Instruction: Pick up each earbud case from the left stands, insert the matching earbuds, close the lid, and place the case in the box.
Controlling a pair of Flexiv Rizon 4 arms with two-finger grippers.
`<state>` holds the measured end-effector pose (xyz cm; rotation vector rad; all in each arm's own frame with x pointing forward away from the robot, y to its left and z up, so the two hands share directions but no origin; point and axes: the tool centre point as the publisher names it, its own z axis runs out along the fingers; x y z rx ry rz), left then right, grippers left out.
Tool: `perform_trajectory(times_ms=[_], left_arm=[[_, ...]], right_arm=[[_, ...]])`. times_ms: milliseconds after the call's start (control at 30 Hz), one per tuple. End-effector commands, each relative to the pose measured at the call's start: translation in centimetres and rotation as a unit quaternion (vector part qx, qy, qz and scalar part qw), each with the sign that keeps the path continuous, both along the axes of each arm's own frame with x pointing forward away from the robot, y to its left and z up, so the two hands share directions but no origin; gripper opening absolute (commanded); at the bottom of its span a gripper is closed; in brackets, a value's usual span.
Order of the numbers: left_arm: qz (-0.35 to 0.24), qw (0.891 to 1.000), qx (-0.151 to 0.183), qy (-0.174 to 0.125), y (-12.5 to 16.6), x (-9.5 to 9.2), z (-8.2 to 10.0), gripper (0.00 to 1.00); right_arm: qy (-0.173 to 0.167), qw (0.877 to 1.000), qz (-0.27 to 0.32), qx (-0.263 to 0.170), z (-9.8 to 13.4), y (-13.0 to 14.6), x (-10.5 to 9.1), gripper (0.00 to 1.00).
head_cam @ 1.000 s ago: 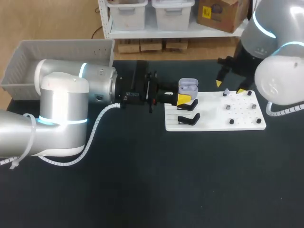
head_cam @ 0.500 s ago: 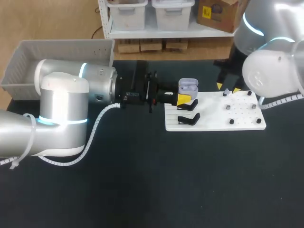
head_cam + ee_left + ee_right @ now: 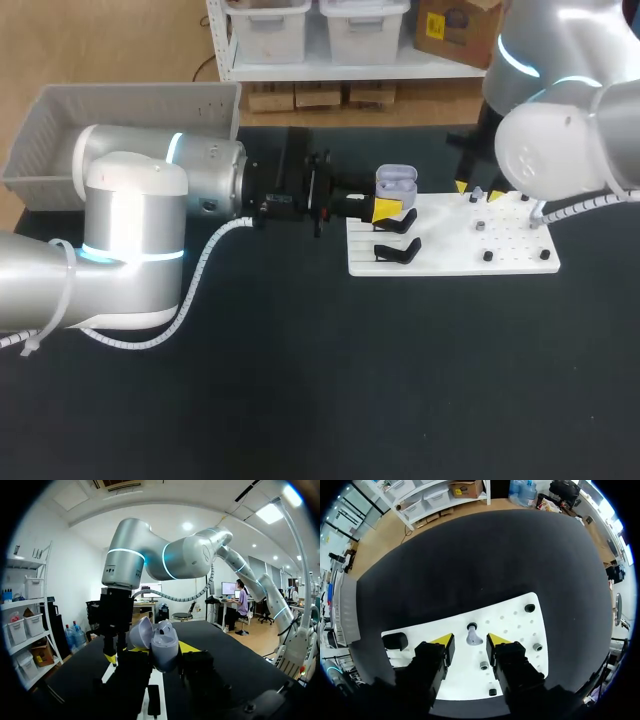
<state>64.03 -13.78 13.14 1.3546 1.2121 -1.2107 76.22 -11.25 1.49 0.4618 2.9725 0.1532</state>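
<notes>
My left gripper (image 3: 162,648) grips the open lavender earbud case (image 3: 396,182). The case stands upright between the two yellow tips with its lid tipped back, just above the black stands (image 3: 398,248) at the near end of the white board (image 3: 450,240). My right gripper (image 3: 470,641) hangs over that board with its fingers parted. A single lavender earbud (image 3: 474,638) sits on its peg in the gap between them, and neither tip touches it. Small dark pegs (image 3: 530,608) dot the board ahead of and beside the right fingers. The grey box (image 3: 60,120) lies well behind my left gripper, beside that arm's base.
</notes>
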Motion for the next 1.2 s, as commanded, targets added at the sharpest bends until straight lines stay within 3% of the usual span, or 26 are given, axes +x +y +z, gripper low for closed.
perform_trajectory(times_ms=[33, 600, 700, 767, 800, 1033, 1200], left_arm=[[0.002, 1.0, -0.002, -0.001, 0.0, -0.1, -0.1, 0.0], [0.002, 1.0, -0.002, -0.001, 0.0, -0.1, -0.1, 0.0], [0.002, 1.0, -0.002, -0.001, 0.0, -0.1, -0.1, 0.0], [0.002, 1.0, -0.002, -0.001, 0.0, -0.1, -0.1, 0.0], [0.002, 1.0, -0.002, -0.001, 0.0, -0.1, -0.1, 0.0], [0.002, 1.0, -0.002, -0.001, 0.0, -0.1, -0.1, 0.0], [0.002, 1.0, -0.002, -0.001, 0.0, -0.1, -0.1, 0.0]], right_arm=[[0.005, 1.0, -0.002, 0.0, -0.3, 0.0, 0.5, 0.4], [0.011, 1.0, -0.009, -0.008, -0.8, -0.1, 0.7, 0.27], [0.011, 1.0, -0.011, -0.009, -0.8, -0.1, 0.7, 0.16], [0.01, 1.0, -0.014, -0.011, -0.7, -0.3, 0.7, 0.02], [0.01, 1.0, -0.014, -0.012, -0.7, -0.3, 0.6, 0.0], [0.009, 1.0, -0.016, -0.015, -0.2, -0.5, 0.1, 0.0], [-0.001, 1.0, -0.012, -0.011, 1.7, -0.7, -0.6, 0.0]])
